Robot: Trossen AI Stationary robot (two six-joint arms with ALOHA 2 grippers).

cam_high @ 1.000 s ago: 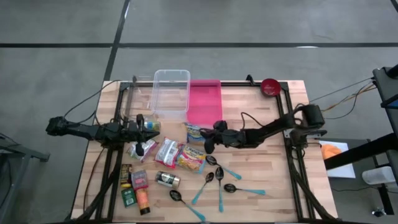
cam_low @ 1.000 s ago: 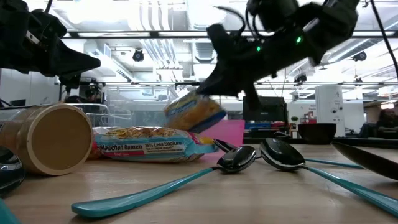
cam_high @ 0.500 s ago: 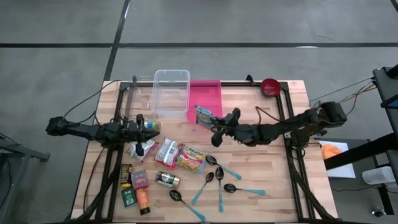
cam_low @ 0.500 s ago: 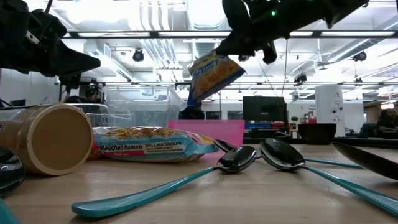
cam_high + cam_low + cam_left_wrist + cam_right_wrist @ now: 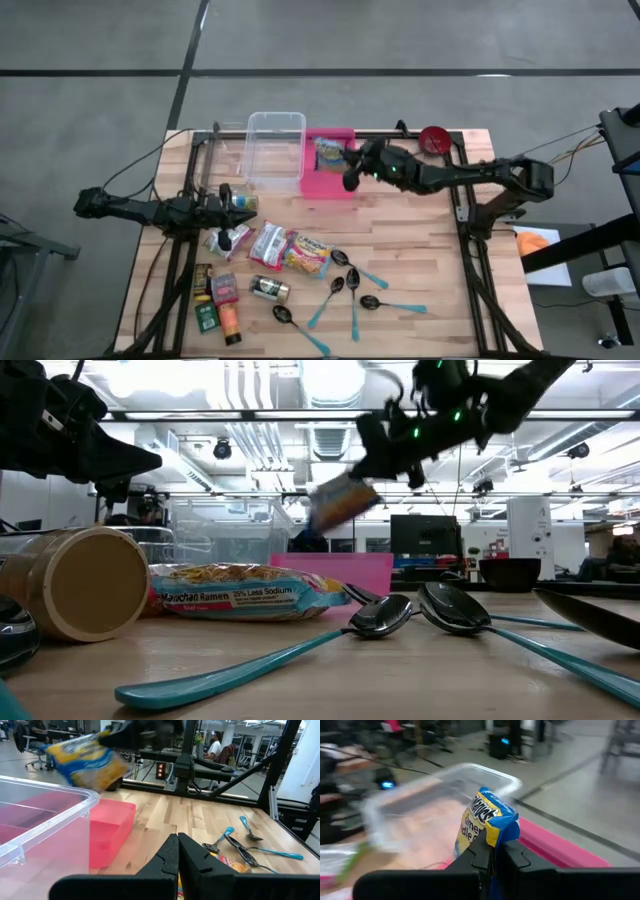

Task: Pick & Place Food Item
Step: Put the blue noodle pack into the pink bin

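Over pink tray [image 5: 328, 178], outstretched right arm [image 5: 450, 175] with noodle packet [image 5: 328, 152].

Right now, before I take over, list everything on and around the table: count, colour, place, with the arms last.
Noodle packet: one, yellow and blue, held in the air over the pink bin.
Pink bin: one, pink, far middle of the table.
Clear tub: one, see-through, left of the pink bin.
Red bowl: one, red, far right corner.
Spoons: five, dark bowls with teal handles, near middle.
Ramen packs: two on the table, one red and white, one yellow, centre.
Can: one, dark, lying on its side near the packs.
Small packets and bottles: several, mixed colours, near left; too small to count.
Left claw: shut, empty, parked at the left side.
Right claw: shut on the noodle packet.
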